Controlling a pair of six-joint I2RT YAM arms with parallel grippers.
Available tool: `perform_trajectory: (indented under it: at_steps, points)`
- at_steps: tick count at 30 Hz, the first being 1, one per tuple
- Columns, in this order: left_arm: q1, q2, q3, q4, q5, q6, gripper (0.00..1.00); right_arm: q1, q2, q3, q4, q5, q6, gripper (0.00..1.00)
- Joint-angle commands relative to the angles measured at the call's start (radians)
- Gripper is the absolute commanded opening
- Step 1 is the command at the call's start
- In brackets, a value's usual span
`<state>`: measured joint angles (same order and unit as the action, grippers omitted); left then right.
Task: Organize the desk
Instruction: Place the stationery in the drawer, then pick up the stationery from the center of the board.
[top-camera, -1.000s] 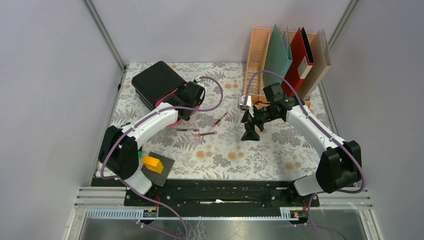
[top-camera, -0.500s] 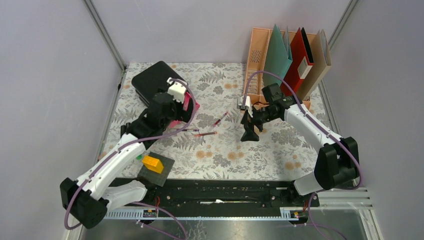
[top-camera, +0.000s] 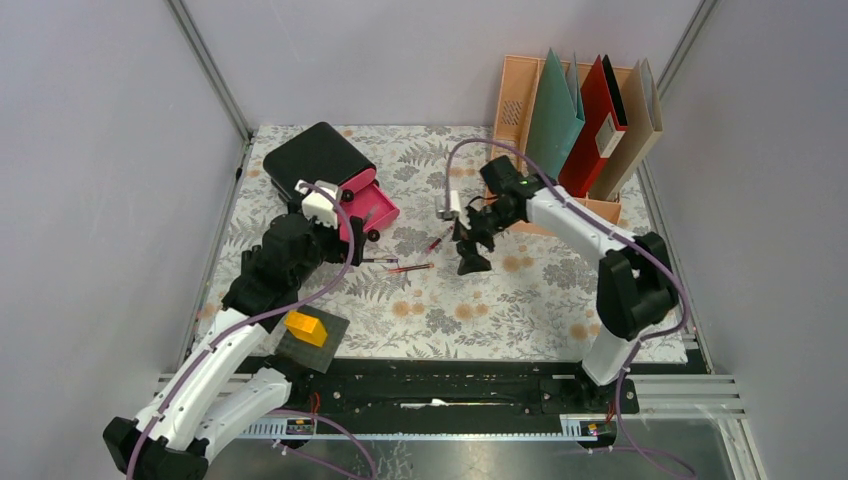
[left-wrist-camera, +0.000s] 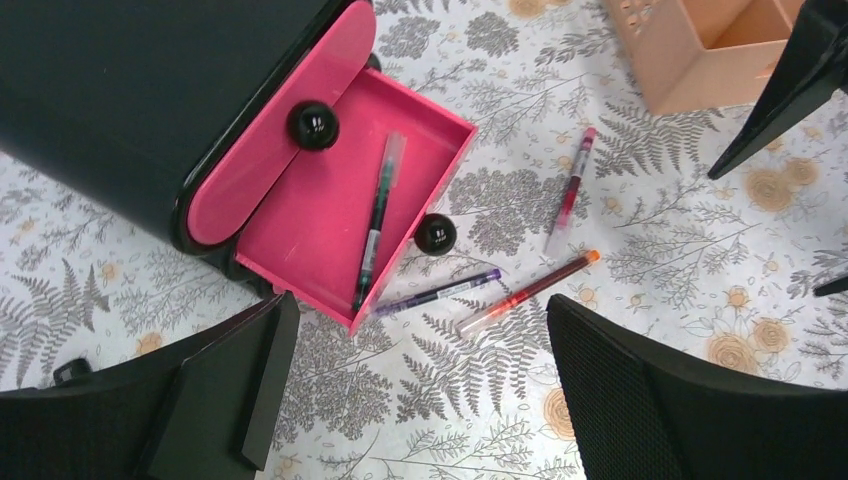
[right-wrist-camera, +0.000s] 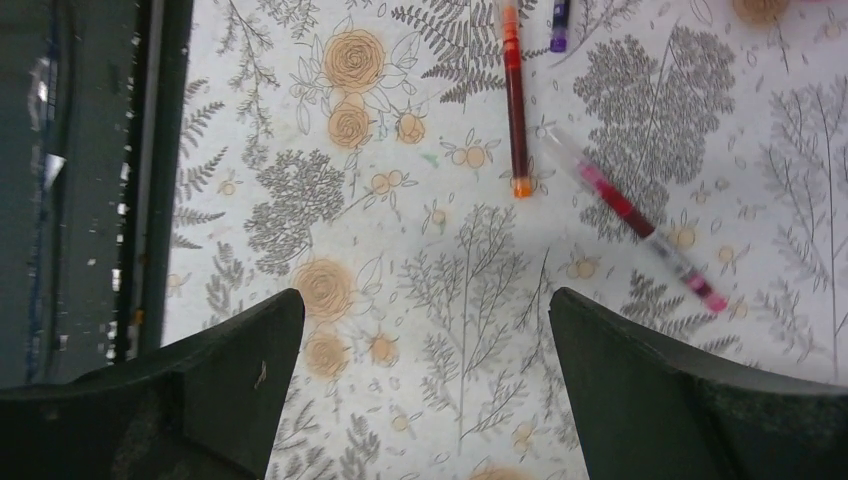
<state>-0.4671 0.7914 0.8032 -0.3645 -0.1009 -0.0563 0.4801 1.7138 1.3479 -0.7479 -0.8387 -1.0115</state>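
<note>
The tabletop (top-camera: 470, 310), under its pale cloth of grey ferns and orange flowers, fills the floor of the cell from the arm bases back to the rear wall. At its near left corner a yellow block (top-camera: 305, 327) sits on a dark square pad (top-camera: 333, 338).

Further in, the left claw (left-wrist-camera: 415, 330) hangs over the cloth with its fingers wide apart and nothing between them, facing an open pink drawer (left-wrist-camera: 300, 220). A dark pen (left-wrist-camera: 377, 222) lies diagonally inside the drawer. Just outside its front corner lie a purple pen (left-wrist-camera: 436, 293) and, just beside that, an orange-tipped red pen (left-wrist-camera: 528, 291). A pink-red pen (left-wrist-camera: 570, 188) lies a little farther out.

The right claw (right-wrist-camera: 425, 305) is over the middle of the tabletop near these loose pens, its fingers also spread wide and empty.

The drawer belongs to a black drawer box (top-camera: 315, 160) at the far left. At the far right stands a peach file rack (top-camera: 512, 110) holding a teal folder (top-camera: 555, 110), a red folder (top-camera: 598, 120) and a tan folder (top-camera: 635, 130).
</note>
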Motion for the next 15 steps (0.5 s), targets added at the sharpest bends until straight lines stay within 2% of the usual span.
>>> perform_trajectory:
  at_steps: [1,4,8,15]
  points:
    - [0.031,-0.02,-0.02,0.048,-0.042,-0.03,0.99,0.113,0.076,0.081,0.026,0.136,-0.064,1.0]
    - [0.056,-0.029,-0.03,0.048,-0.123,-0.044,0.99,0.184,0.134,0.125,0.053,0.214,-0.07,0.99]
    - [0.089,-0.054,-0.035,0.042,-0.229,-0.07,0.99,0.264,0.2,0.165,0.098,0.299,-0.045,0.9]
    - [0.128,-0.133,-0.057,0.072,-0.285,-0.091,0.99,0.335,0.321,0.238,0.187,0.401,0.061,0.64]
